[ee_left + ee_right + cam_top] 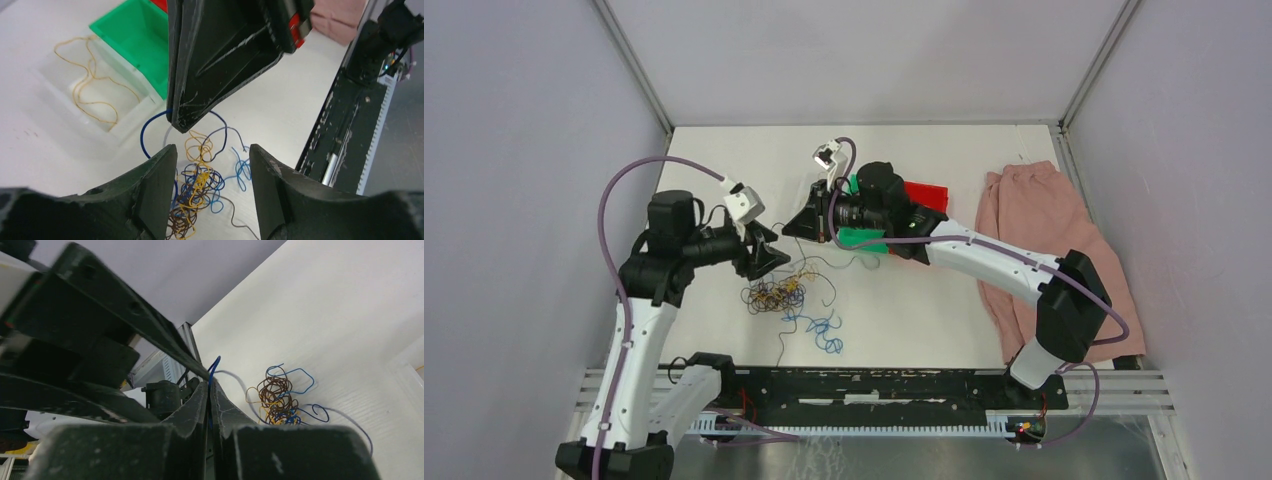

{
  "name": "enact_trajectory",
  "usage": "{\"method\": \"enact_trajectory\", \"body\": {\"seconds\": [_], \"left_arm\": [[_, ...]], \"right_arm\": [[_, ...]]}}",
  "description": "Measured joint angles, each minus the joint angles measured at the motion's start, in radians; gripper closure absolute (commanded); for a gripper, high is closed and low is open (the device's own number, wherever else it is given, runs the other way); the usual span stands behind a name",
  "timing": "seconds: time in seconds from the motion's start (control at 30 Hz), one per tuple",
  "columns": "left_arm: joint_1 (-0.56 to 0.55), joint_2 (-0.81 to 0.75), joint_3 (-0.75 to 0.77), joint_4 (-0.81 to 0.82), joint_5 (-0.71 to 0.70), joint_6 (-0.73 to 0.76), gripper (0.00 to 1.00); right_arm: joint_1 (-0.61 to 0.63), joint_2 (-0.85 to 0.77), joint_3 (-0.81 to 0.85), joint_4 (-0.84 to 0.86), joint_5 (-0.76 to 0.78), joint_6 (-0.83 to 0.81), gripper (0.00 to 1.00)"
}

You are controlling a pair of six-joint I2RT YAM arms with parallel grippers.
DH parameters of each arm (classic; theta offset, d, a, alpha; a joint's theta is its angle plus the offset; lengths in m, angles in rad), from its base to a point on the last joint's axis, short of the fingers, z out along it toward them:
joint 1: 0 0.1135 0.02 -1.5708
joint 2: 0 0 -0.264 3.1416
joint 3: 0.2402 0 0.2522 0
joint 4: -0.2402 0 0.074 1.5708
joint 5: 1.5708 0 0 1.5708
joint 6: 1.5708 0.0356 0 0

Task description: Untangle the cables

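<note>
Blue, dark brown, yellow-tan on cables [789,300]. White desk [924,320]. Green bin [135,35], red bin [927,192], pink cloth [1034,220]. Black fingers [150,195]. Lone yellow-tan strand [75,92] in pale translucent tray [50,82]. Purple arm leads [604,215], white arm links [634,340].

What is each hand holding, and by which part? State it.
Right hand pinches a thin blue wire strand at the top of its loop; left hand is open, holding nothing.

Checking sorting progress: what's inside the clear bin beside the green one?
One curled yellow-tan cable lies in the clear bin, nothing else; little of its floor is covered.
</note>
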Motion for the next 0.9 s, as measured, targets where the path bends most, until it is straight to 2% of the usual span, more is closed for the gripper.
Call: {"method": "enact_trajectory", "body": {"seconds": [0.1,0.13,0.27,0.33,0.5,0.7,0.83,0.9], "left_arm": [[0.0,0.054,0.0,-0.072,0.009,0.109,0.2],[0.0,0.059,0.0,-0.087,0.016,0.131,0.19],[0.0,0.035,-0.032,-0.078,0.051,0.143,0.22],[0.0,-0.003,-0.087,-0.024,0.068,0.116,0.27],[0.0,-0.064,-0.137,0.077,0.077,0.077,0.67],[0.0,-0.054,-0.109,0.11,0.076,0.094,0.91],[0.0,-0.043,-0.095,0.101,0.07,0.146,0.95],[0.0,-0.047,-0.095,0.106,0.066,0.156,0.86]], "right_arm": [[0.0,0.0,0.012,-0.005,-0.012,0.0,0.94],[0.0,0.0,0.015,-0.004,-0.016,0.0,0.95],[0.0,0.0,0.027,-0.001,-0.029,0.005,0.96],[0.0,0.0,0.034,0.004,-0.04,0.011,0.96],[0.0,0.001,0.045,0.012,-0.066,0.024,0.97],[0.0,0.001,0.044,0.014,-0.085,0.043,0.96],[0.0,0.001,0.025,0.048,-0.093,0.062,0.96],[0.0,0.001,0.004,0.07,-0.1,0.08,0.96]]}}
